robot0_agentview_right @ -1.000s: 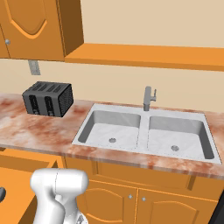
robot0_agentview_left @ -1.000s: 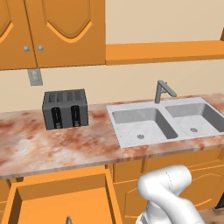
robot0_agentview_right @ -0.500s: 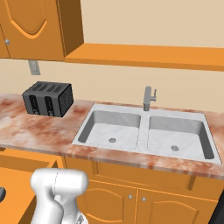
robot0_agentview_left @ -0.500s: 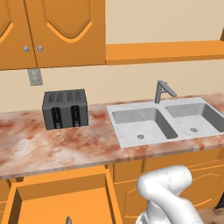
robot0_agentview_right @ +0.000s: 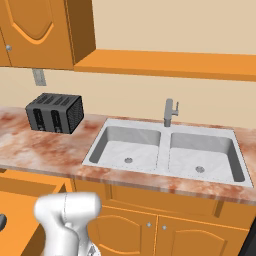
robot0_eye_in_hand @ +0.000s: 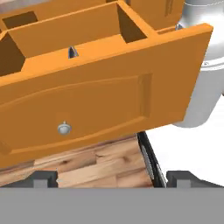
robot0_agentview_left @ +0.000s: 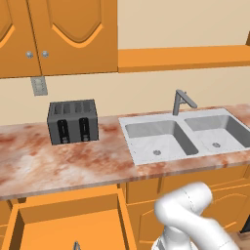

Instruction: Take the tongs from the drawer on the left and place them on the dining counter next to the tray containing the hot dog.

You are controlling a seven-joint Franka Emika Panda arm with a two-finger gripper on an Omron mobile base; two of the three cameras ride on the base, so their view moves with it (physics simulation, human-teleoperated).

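While the drawer (robot0_eye_in_hand: 100,94) stands pulled well out below the kitchen counter (robot0_agentview_left: 63,163), the gripper (robot0_eye_in_hand: 113,178) hangs in front of it, higher than its panel and over the wooden floor (robot0_eye_in_hand: 96,164). Its two fingertips (robot0_eye_in_hand: 44,178) sit wide apart with nothing between them. The tongs (robot0_eye_in_hand: 72,52) lie inside the drawer; I can make out just a small grey end poking above the front panel, and the same sliver shows at the bottom edge of the left base view (robot0_agentview_left: 76,244). Up on the counter sit the toaster (robot0_agentview_left: 72,121) and the sink (robot0_agentview_left: 188,134), both well away from the work.

As I see it, the reach into the drawer is the step in hand, and the grasp is not yet made. The risk lies in that tall front panel: the hand is above its top edge, but coming down too early would knock the panel. It needs to move over the drawer first, then come down from above. The tongs are slim and lie low against the drawer floor, so an off-centre pinch could catch one arm alone or slide off the metal.
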